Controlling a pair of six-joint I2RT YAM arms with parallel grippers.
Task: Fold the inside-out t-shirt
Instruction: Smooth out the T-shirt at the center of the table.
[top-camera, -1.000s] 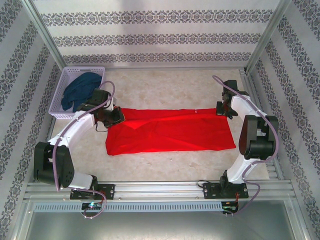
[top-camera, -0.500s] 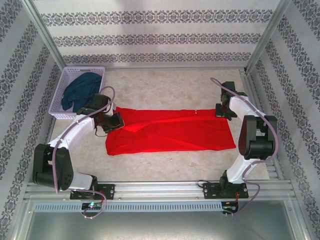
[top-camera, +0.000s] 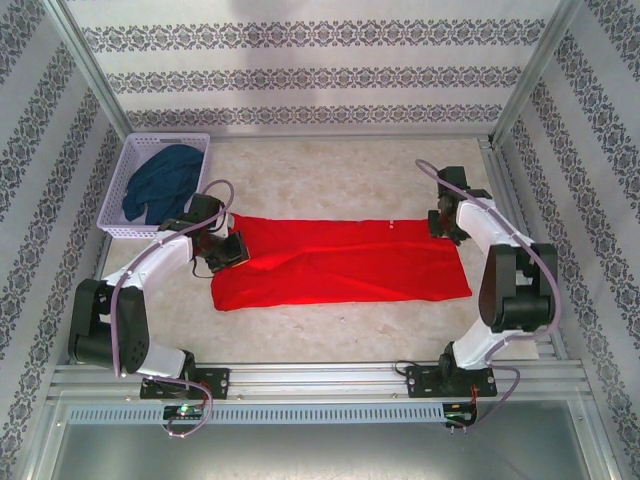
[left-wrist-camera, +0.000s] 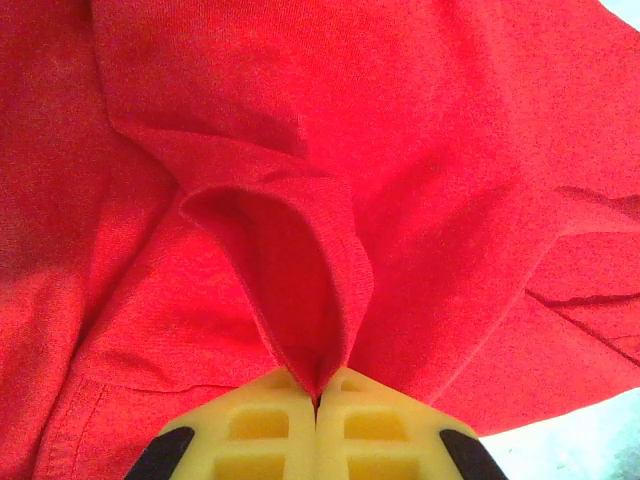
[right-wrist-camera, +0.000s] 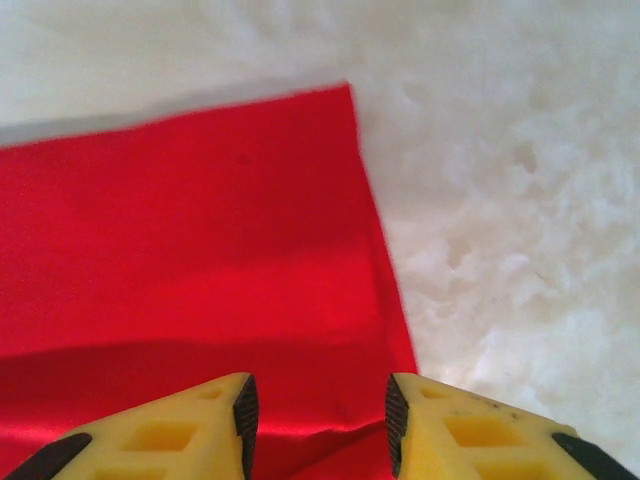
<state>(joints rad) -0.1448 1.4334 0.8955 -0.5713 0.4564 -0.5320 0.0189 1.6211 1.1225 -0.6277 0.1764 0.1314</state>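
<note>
White plastic lattice basket (top-camera: 117, 195), far left on the pale marbled counter (top-camera: 330, 170): holds one crumpled dark navy-blue garment (top-camera: 160, 180). Bright red soft-fabric t-shirt (top-camera: 340, 265): outside the basket, laid out as a long strip on the counter to its near right, plain red showing. Left tool (left-wrist-camera: 317, 395), near the basket's near right corner, clenched on a raised pinch of the t-shirt; right tool (right-wrist-camera: 320, 410), well apart from the basket over the t-shirt's far end, released, fingers parted.

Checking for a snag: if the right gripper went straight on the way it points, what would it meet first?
The right gripper would probably meet the red t-shirt near its edge; depth is unclear.
</note>
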